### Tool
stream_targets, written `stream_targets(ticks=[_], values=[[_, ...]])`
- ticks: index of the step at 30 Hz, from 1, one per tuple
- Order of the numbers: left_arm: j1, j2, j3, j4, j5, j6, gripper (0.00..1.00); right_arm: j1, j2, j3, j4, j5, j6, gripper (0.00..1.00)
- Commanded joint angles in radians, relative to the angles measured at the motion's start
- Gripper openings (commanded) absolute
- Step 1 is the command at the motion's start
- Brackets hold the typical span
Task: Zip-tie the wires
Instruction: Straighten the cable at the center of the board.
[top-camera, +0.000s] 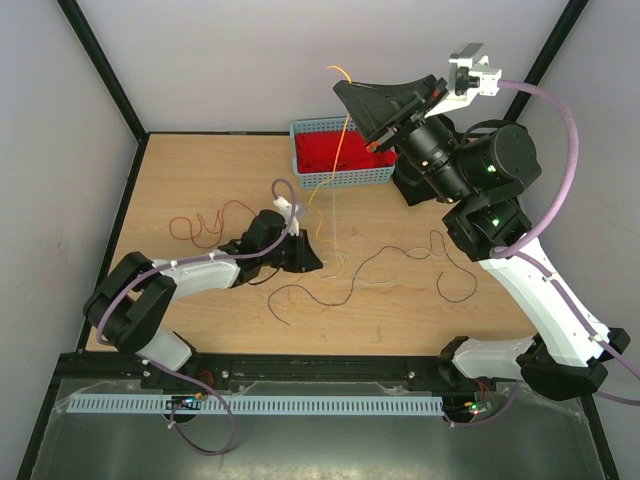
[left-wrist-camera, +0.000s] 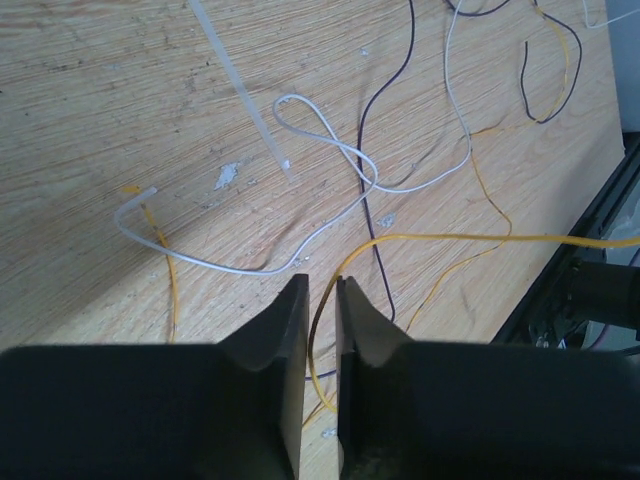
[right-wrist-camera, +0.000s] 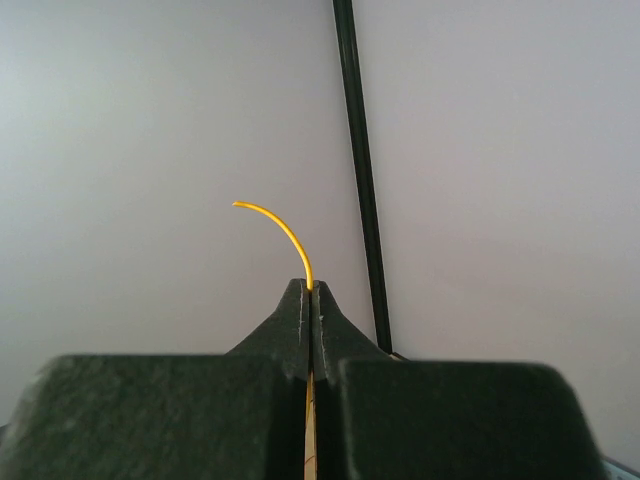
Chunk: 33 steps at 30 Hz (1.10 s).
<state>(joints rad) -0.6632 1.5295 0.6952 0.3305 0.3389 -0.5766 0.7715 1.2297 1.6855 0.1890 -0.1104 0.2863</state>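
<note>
My right gripper (top-camera: 342, 88) is raised high above the back of the table, shut on a thin yellow-orange wire (top-camera: 340, 140). The wire hangs from it down to the table, and its free end curls out past the fingertips in the right wrist view (right-wrist-camera: 283, 225). My left gripper (top-camera: 310, 260) hovers low over the table. Its jaws (left-wrist-camera: 322, 285) stand a narrow gap apart, and the yellow wire (left-wrist-camera: 480, 238) runs loosely through that gap. The zip tie (left-wrist-camera: 240, 85) lies flat just ahead of them, beside a white wire (left-wrist-camera: 330, 150) and a dark wire (left-wrist-camera: 385, 100).
A blue basket (top-camera: 340, 180) holding a red cloth stands at the back centre, below the right gripper. A long dark wire (top-camera: 400, 255) curls across the table's middle and right. A red-brown wire (top-camera: 205, 225) lies at the left. The table's edge rail (left-wrist-camera: 580, 215) is near.
</note>
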Motion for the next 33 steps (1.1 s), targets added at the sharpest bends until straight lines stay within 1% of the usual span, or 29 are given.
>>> stream_targets(ticks=[1,3,6,9,10,12,15,17,19,22,24,26,28,30,33], values=[[-0.007,-0.012,-0.002,0.032,0.029,0.004,0.12,0.002,-0.027,0.007,0.027,0.024,-0.029,0.0],[-0.007,-0.026,-0.02,0.033,0.027,0.006,0.06,0.001,-0.023,0.033,-0.03,0.071,-0.059,0.0],[0.004,-0.079,-0.061,0.03,0.021,0.009,0.0,0.0,-0.026,0.084,-0.166,0.222,-0.149,0.0],[0.037,-0.179,-0.103,-0.015,0.029,0.014,0.0,-0.003,-0.077,0.041,-0.23,0.44,-0.266,0.0],[0.055,-0.218,-0.101,-0.064,0.025,0.023,0.0,-0.005,-0.102,0.012,-0.238,0.523,-0.306,0.0],[0.088,-0.291,-0.072,-0.218,0.018,0.077,0.0,-0.011,-0.157,-0.049,-0.24,0.7,-0.4,0.0],[0.132,-0.358,0.019,-0.453,0.019,0.187,0.0,-0.037,-0.222,-0.147,-0.23,0.928,-0.538,0.0],[0.157,-0.373,0.084,-0.585,0.046,0.264,0.0,-0.069,-0.261,-0.215,-0.202,1.021,-0.606,0.0],[0.178,-0.369,0.141,-0.694,0.087,0.316,0.0,-0.109,-0.284,-0.282,-0.193,1.076,-0.641,0.0],[0.228,-0.382,0.147,-0.737,0.196,0.312,0.0,-0.199,-0.319,-0.393,-0.193,1.083,-0.61,0.0],[0.273,-0.399,0.126,-0.741,0.25,0.289,0.0,-0.283,-0.324,-0.453,-0.233,1.028,-0.55,0.0],[0.3,-0.419,0.105,-0.743,0.277,0.276,0.0,-0.404,-0.298,-0.479,-0.325,0.911,-0.451,0.0],[0.319,-0.433,0.09,-0.749,0.302,0.274,0.0,-0.541,-0.261,-0.509,-0.382,0.773,-0.359,0.0],[0.333,-0.435,0.085,-0.758,0.34,0.271,0.0,-0.671,-0.239,-0.556,-0.397,0.669,-0.288,0.0],[0.335,-0.416,0.068,-0.758,0.4,0.259,0.0,-0.895,-0.202,-0.614,-0.398,0.508,-0.224,0.0]])
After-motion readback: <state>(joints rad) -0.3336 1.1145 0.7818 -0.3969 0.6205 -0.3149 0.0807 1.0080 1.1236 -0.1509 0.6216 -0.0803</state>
